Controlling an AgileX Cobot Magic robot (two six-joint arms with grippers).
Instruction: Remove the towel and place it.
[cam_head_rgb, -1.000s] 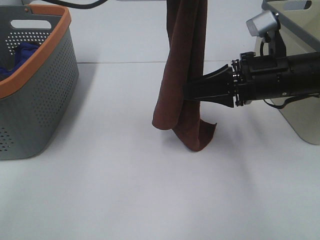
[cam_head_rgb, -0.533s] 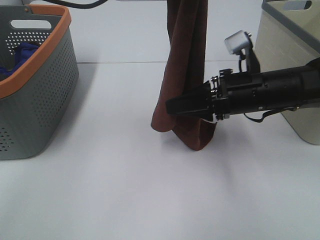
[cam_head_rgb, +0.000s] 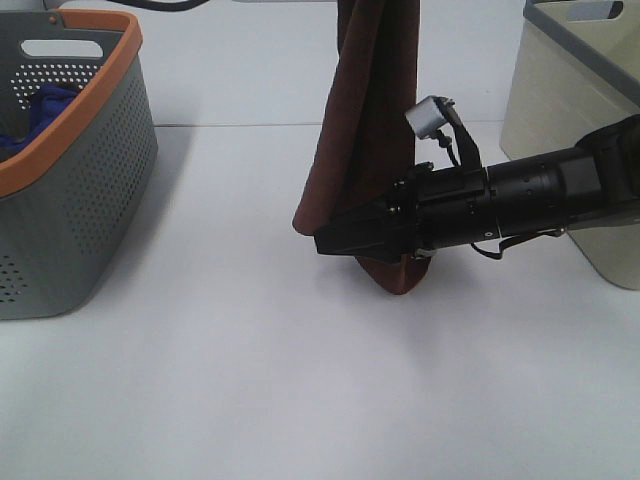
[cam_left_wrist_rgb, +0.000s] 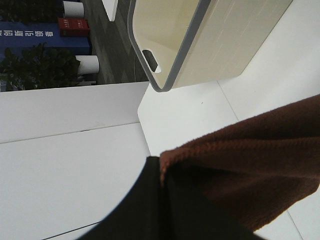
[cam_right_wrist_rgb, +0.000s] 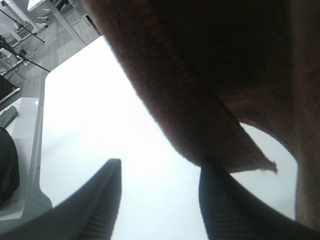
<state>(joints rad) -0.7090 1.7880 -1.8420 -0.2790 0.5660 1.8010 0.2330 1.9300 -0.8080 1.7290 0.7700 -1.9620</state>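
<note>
The dark reddish-brown towel (cam_head_rgb: 372, 120) hangs down in a long fold from above the top edge of the exterior view, its lower end just over the white table. In the left wrist view my left gripper (cam_left_wrist_rgb: 161, 172) is shut on the towel's (cam_left_wrist_rgb: 250, 170) upper edge; this gripper is out of the exterior view. My right gripper (cam_head_rgb: 325, 243) reaches in from the right across the front of the towel's lower part. In the right wrist view it (cam_right_wrist_rgb: 160, 200) is open, and the towel (cam_right_wrist_rgb: 200, 75) hangs over the jaws with a corner touching one finger (cam_right_wrist_rgb: 225, 210).
A grey perforated basket with an orange rim (cam_head_rgb: 75, 180) stands at the left, with a blue cloth (cam_head_rgb: 42, 108) inside. A beige bin with a grey rim (cam_head_rgb: 570, 90) stands at the right, behind my right arm; it also shows in the left wrist view (cam_left_wrist_rgb: 225, 40).
My right gripper has moved left and a little lower, across the towel's lower part. The towel's lower end has shifted slightly left.
</note>
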